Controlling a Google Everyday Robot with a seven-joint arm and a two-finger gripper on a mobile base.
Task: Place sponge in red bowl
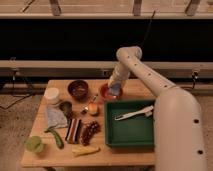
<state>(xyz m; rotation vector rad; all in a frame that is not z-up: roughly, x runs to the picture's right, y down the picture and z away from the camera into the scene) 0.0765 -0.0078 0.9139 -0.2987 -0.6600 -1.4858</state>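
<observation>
Camera view shows a wooden table point(125, 156) crowded with items. At its 8 o'clock corner sits a green fruit point(34, 144), with a green pepper point(56, 137) just beside it. Toward 10 o'clock stand a white cup point(52, 94) and a dark bowl point(78, 89). Grapes point(90, 131) and an apple point(93, 108) lie near the centre (a yellow piece sits at 6 o'clock). At 12 o'clock is the red bowl point(107, 92); the sponge point(116, 90), bluish, sits over it, with the gripper point(114, 83) right above, touching it. Whether the jaws hold the sponge I cannot tell. At 4 o'clock a green tray point(131, 135) holds a white utensil point(135, 113).
</observation>
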